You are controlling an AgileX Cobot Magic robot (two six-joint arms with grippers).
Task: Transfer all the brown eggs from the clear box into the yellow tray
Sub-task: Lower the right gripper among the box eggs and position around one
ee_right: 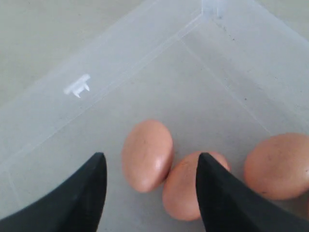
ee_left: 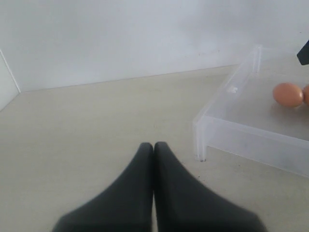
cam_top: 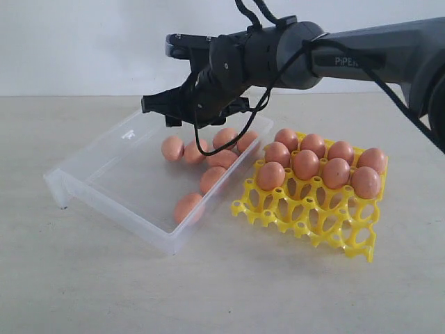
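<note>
The clear box (cam_top: 118, 174) lies left of the yellow tray (cam_top: 306, 216) and holds several brown eggs (cam_top: 188, 207) along its right side. Several more eggs (cam_top: 306, 164) fill the tray's far rows; its near cells are empty. My right gripper (cam_top: 167, 111) reaches across and hovers over the box's far end. It is open (ee_right: 150, 157), with one egg (ee_right: 147, 154) below the gap, a second (ee_right: 186, 191) partly under one finger and a third (ee_right: 277, 164) beside it. My left gripper (ee_left: 154, 145) is shut and empty over bare table, short of the box's corner (ee_left: 200, 140).
The right arm (cam_top: 361, 59) stretches over the tray from the right. A white wall stands behind the beige table (cam_top: 83, 278). A small tab (ee_right: 77, 87) sticks out of the box wall.
</note>
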